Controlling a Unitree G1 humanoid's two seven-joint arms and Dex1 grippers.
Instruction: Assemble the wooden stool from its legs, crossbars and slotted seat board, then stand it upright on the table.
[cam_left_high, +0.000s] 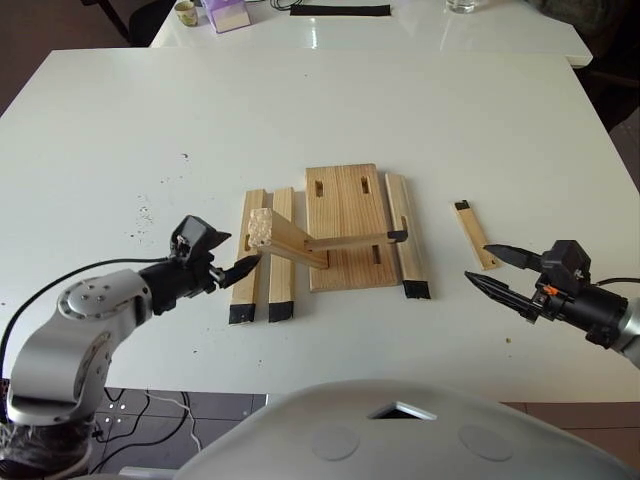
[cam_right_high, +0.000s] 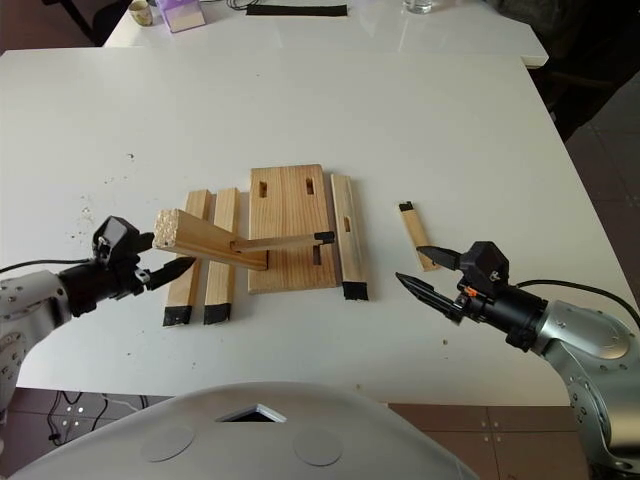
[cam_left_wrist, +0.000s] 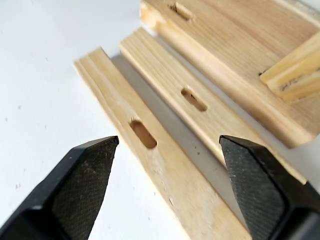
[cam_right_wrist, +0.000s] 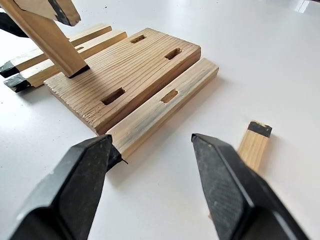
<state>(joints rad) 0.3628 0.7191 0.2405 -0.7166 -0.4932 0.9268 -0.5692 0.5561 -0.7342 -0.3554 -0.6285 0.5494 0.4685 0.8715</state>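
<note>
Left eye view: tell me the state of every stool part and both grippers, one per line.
Slotted wooden seat board, flat on the white table.
Wooden leg with crossbar, tilted, foot on the board.
Outer left wooden leg, flat.
Inner left wooden leg, flat beside it.
Right wooden leg, flat beside the board.
Short loose wooden crossbar, flat, apart.
Left gripper, open, empty.
Right gripper, open, empty.

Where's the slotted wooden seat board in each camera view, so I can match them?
Left eye view: slotted wooden seat board lies flat, just right of centre.
Right eye view: board just left of centre.
Left wrist view: board beyond two flat wooden legs.
Right wrist view: board nearer than those legs.
Shared landmark: the two legs along its left edge.
</note>
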